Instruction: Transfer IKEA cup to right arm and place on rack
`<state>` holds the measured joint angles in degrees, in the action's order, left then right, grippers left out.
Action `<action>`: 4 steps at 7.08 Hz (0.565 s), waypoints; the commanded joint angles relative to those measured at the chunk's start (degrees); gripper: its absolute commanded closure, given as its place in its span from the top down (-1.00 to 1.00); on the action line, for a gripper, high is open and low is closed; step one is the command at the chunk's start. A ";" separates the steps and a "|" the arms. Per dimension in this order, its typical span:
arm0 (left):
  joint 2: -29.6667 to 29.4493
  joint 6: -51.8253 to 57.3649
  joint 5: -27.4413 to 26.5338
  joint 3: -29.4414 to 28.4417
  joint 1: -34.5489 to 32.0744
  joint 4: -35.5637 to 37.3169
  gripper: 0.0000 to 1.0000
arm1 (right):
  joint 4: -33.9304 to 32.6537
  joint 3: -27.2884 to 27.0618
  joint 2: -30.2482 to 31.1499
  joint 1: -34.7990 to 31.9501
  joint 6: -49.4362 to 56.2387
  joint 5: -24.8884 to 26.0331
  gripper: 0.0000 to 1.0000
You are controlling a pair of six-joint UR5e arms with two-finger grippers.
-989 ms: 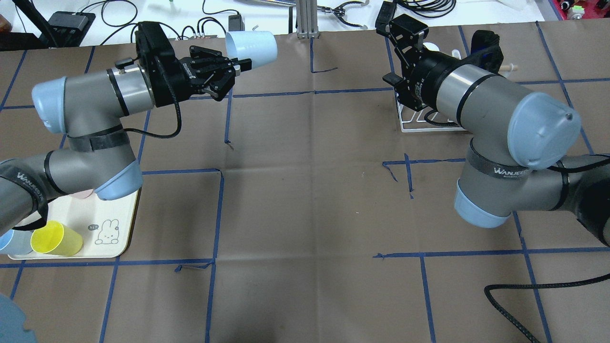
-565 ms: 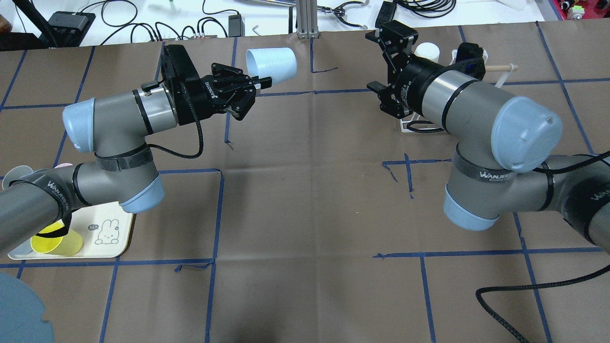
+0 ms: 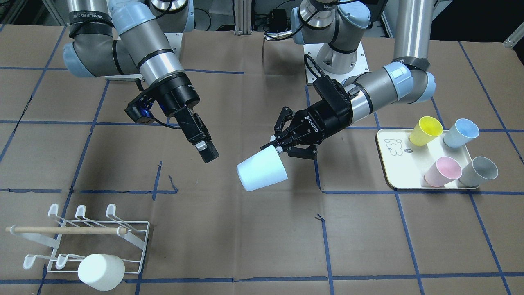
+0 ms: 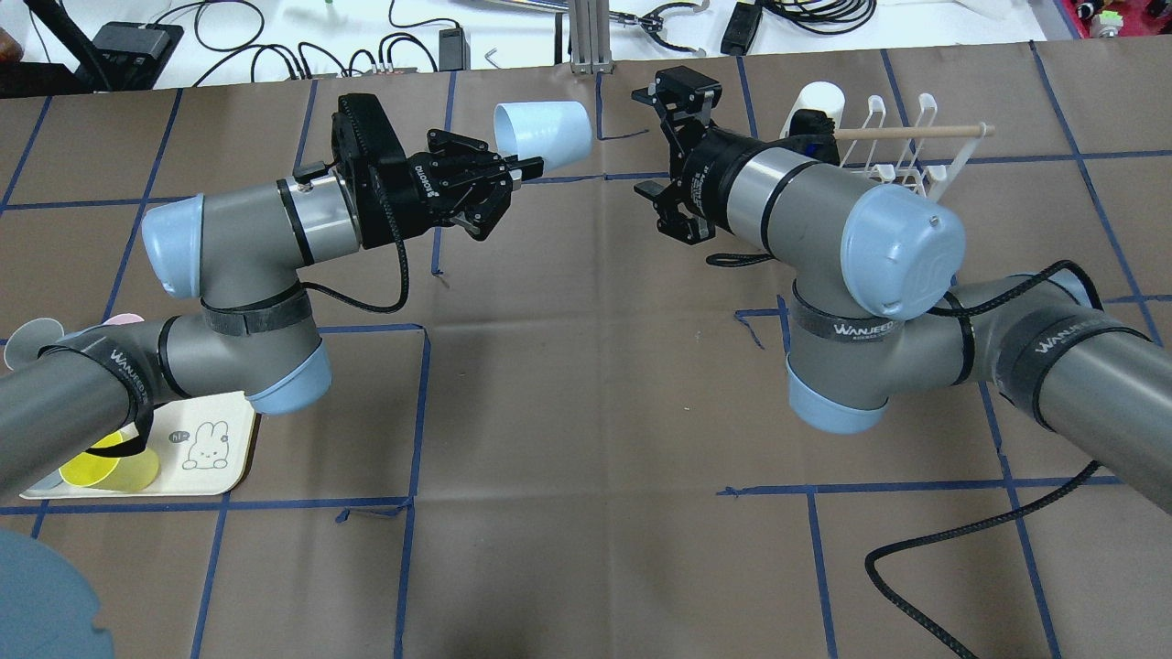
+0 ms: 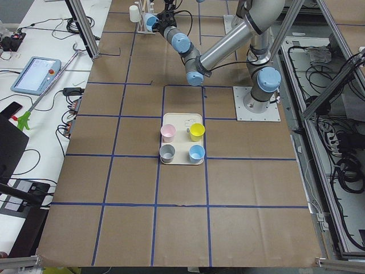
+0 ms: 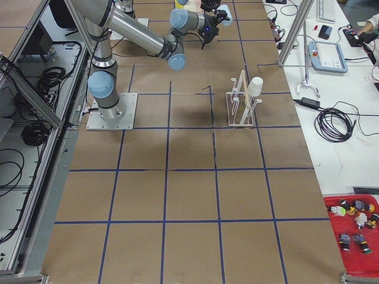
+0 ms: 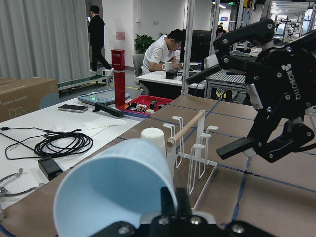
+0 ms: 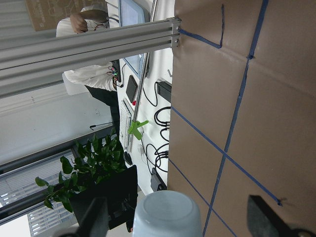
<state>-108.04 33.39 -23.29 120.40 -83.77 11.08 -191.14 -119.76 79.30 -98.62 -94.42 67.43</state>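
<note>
Overhead and front cameras face across one table (image 4: 586, 412)

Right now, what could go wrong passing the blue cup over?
The left gripper pinches the pale blue cup only at its rim, so a bump from the open right gripper might twist it loose. If the left lets go before the right closes, the cup could drop on the table. The rack already holds a white cup, so it needs a free prong.

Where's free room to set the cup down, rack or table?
Rack: five prongs bare; the white cup fills one corner prong. Open table lies between the rack and the right gripper. Crowded: the tray, four cups, only its rabbit-drawing corner bare.
</note>
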 commanded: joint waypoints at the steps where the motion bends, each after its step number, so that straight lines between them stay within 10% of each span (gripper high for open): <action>1: -0.77 -2.08 0.00 0.18 -0.60 3.24 -0.84 | 0.07 0.23 -0.73 -2.18 -2.60 2.00 0.99; 4: -0.68 -2.19 0.00 0.18 -0.60 3.25 -0.84 | 0.33 2.59 -2.04 -3.85 -4.28 2.09 0.98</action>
<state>-108.71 31.30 -23.29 120.58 -84.35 14.26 -190.98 -118.46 77.98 -101.82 -98.34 69.46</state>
